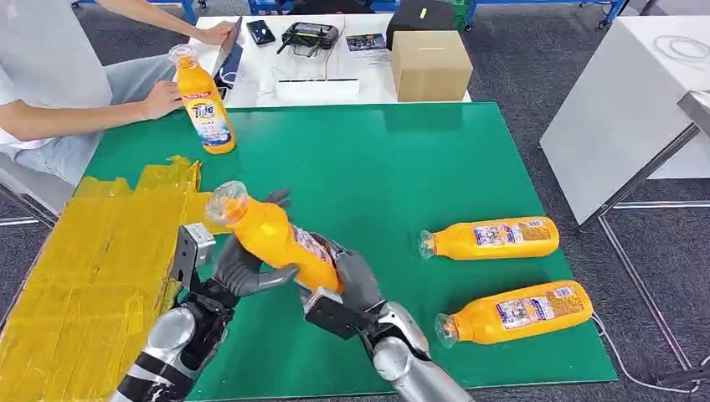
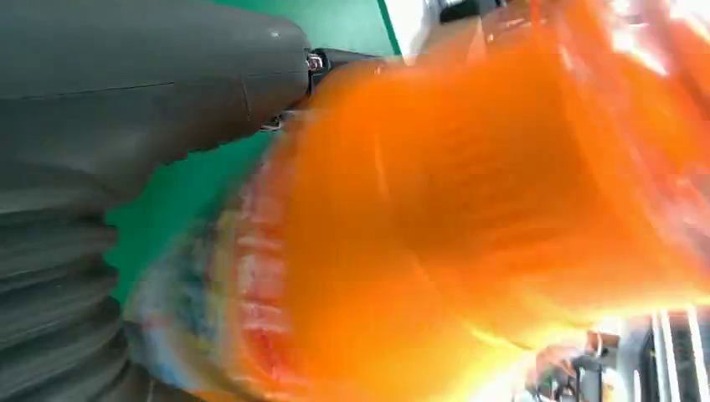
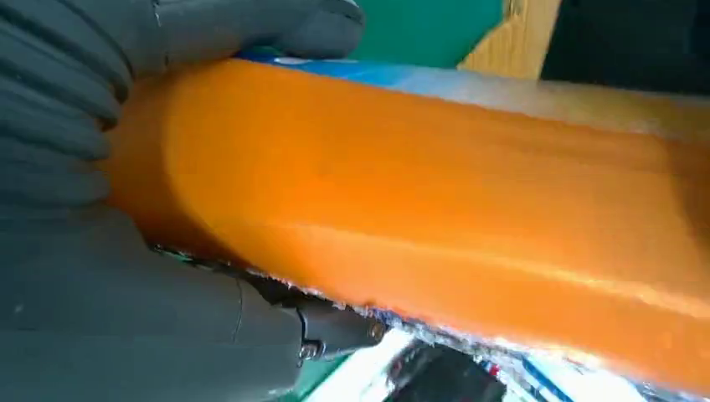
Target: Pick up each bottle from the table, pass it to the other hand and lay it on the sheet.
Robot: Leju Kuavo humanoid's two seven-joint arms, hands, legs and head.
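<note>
1. Green matting [image 1: 402,167] covers the bench, with a sheet of yellow tape strips [image 1: 92,276] along its left edge and grey carpet around it.
2. Above the near part of the bench, the held bottle [image 1: 276,239] hangs tilted between both hands, its clear cap end up and toward the yellow sheet, its base down toward the right.
3. The left robot hand [image 1: 243,270] cradles the bottle from below near the neck and shoulder, thumb and fingers spread open on either side of it; the left wrist view shows its thumb [image 2: 167,75] against the blurred orange body [image 2: 469,218].
4. The right robot hand [image 1: 352,276] grips the base end, fingers wrapped around the label; the right wrist view shows dark fingers [image 3: 251,25] over the orange side [image 3: 435,193].
5. Well to the right of the right robot hand, two more bottles lie on their sides on the green: the farther lying bottle [image 1: 494,238] and the nearer lying bottle [image 1: 519,311], caps pointing toward the hands.
6. Far beyond the left robot hand, an upright bottle [image 1: 203,100] stands at the bench's back left corner.
7. A seated person's hand [image 1: 163,99] rests just beside that upright bottle.
8. Behind the green, a white table carries a cardboard box [image 1: 430,65] and some electronics.
</note>
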